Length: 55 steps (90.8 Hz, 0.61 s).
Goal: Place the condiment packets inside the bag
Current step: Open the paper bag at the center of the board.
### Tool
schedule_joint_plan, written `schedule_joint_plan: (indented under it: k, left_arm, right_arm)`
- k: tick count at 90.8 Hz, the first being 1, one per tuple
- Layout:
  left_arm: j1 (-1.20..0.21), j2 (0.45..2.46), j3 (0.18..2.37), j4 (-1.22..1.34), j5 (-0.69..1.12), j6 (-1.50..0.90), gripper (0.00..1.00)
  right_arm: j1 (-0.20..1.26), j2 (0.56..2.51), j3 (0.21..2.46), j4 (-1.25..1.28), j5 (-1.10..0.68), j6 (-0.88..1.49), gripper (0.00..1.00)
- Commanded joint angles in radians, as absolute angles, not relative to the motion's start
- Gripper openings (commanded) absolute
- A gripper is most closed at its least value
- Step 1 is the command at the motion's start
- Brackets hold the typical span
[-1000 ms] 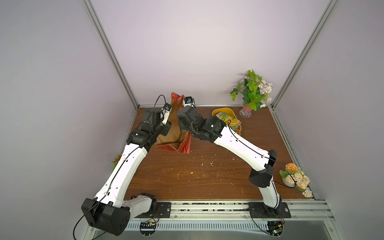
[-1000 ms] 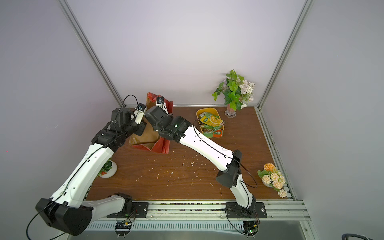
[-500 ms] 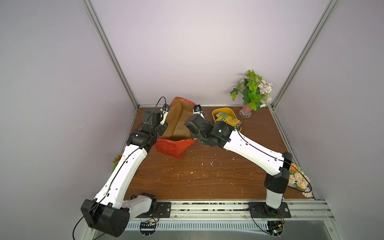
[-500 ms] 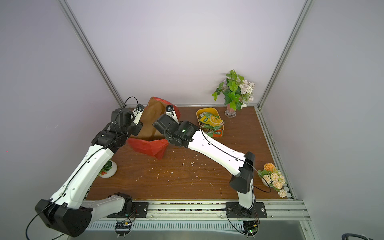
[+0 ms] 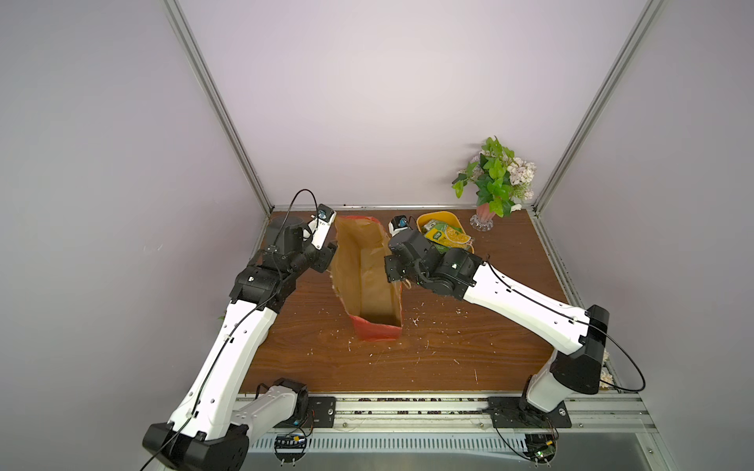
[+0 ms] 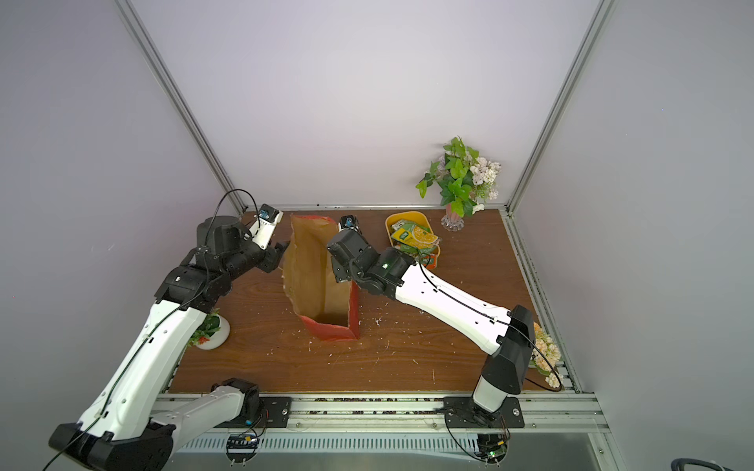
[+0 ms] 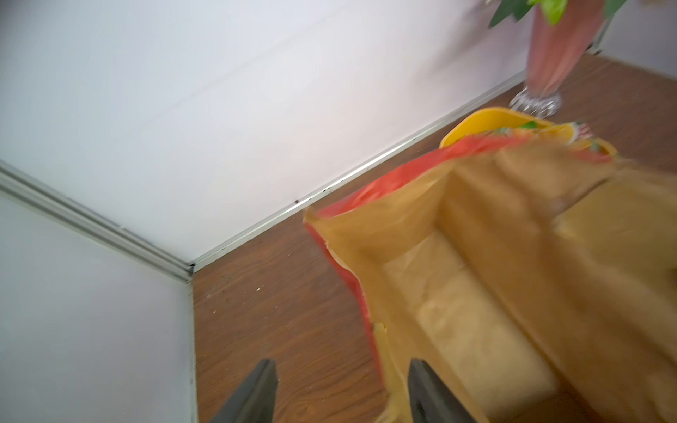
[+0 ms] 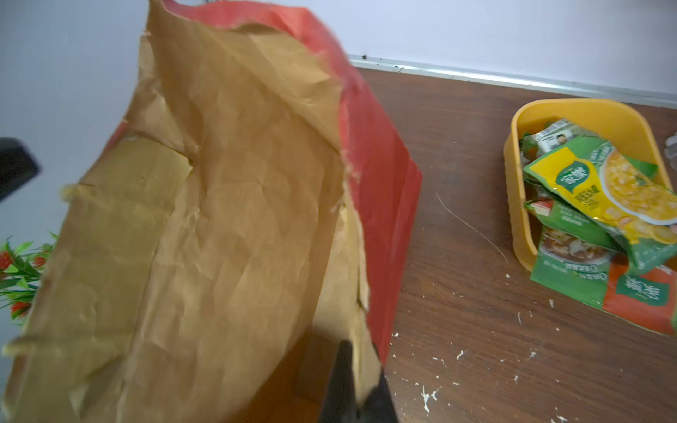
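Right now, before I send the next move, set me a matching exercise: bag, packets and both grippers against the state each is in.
Things:
1. bag
2. packets
3. left gripper
4. right gripper

States:
A. heaped in the tub
B. open
C. shut on the bag's rim
D. upright on the table, mouth wide

Pairs: 1-D, 2-A, 3-B, 4-C

Yellow tub (image 8: pixel 516 205), pink flower vase (image 5: pixel 484 213), wooden table (image 5: pixel 449 359), scattered white crumbs (image 8: pixel 426 397)
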<state>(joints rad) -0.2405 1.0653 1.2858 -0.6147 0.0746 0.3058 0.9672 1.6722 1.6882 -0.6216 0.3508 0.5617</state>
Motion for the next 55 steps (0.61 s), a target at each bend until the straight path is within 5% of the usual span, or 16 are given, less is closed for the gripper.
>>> schedule_joint_plan:
  k: [1,20,55]
  left_arm:
    - [-0.245,1.064,1.316,-0.646,0.196,0.228,0.71]
    - [-0.241,1.034,1.379,-0.643,0.176,0.179,0.99]
    - [-0.022,1.015,1.279,-0.529,0.273,0.147,1.00]
  right_arm:
    - [0.940,1.620,1.662,-0.492,0.233,0.553,0.00]
    - [0.907,1.612,1.631,-0.425,0.184,0.556,0.00]
    - [0.826,1.742,1.716,-0.377,0.086,0.544,0.00]
